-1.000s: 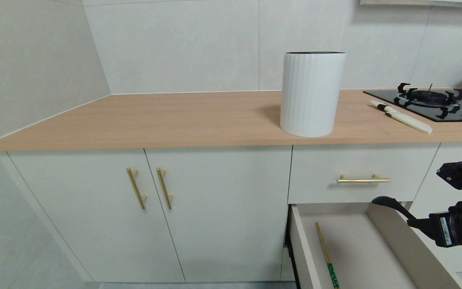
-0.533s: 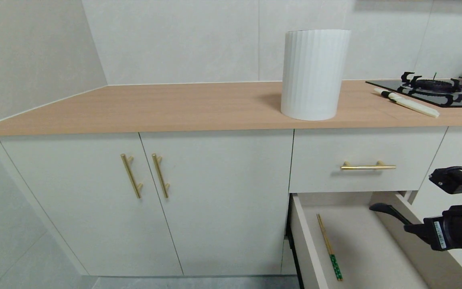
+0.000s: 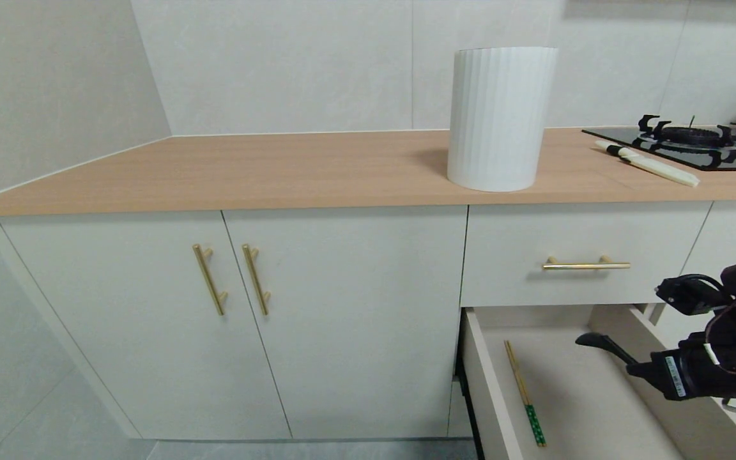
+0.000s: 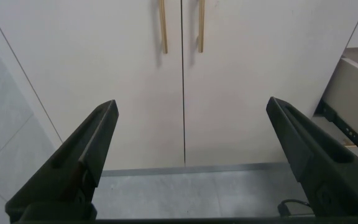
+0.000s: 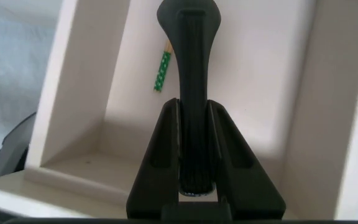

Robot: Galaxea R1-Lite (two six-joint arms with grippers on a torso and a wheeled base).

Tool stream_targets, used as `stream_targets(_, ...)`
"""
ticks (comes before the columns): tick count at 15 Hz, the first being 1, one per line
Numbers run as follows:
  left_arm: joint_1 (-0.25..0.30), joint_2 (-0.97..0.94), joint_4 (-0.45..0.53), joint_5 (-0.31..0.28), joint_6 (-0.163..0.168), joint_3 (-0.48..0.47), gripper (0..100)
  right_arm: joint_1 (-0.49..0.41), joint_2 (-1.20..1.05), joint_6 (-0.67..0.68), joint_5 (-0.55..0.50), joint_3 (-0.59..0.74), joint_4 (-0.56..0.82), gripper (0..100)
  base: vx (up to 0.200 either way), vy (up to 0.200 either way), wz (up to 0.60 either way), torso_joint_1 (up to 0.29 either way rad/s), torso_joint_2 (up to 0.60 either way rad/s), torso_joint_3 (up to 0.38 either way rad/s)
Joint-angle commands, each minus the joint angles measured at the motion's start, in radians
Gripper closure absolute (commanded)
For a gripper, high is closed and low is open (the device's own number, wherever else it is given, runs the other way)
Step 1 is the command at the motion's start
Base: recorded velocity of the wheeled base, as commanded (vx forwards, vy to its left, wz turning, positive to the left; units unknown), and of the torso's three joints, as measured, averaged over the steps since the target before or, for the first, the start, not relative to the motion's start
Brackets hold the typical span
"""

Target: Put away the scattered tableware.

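Front of the open cream drawer: cut off by head view's lower edge. Wooden chopsticks with green patterned ends: the rest hidden behind the black ribbed utensil in right wrist view. Utensil's gripped end buried inside right claw.

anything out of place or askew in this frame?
Only the knife, lying loose and slanted on the countertop by the hob, not yet put away. The lower drawer is open with chopsticks inside, and the right pincer holds a black utensil above it, which fits the task. No spill or damage visible.
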Motion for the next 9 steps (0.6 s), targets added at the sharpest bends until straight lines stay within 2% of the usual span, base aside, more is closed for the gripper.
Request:
stream_targets(1,0.0,0.0,0.0,0.001,0.0,0.0,0,0.001,0.205,0.042,-0.022,-0.006,-0.085,100,0.0,0.0,0.0,0.0,0.0,0.0)
stream_targets(2,0.0,0.0,0.0,0.0,0.0,0.0,0,0.001,0.308,0.061,-0.055,-0.004,-0.169,100,0.0,0.0,0.0,0.0,0.0,0.0)
stream_targets(5,0.0,0.0,0.0,0.0,0.0,0.0,0,-0.006,0.483,0.061,-0.061,-0.004,-0.329,100,0.0,0.0,0.0,0.0,0.0,0.0)
stream_targets(9,0.0,0.0,0.0,0.001,0.0,0.0,0,0.001,0.624,0.059,-0.085,-0.039,-0.441,100,0.0,0.0,0.0,0.0,0.0,0.0)
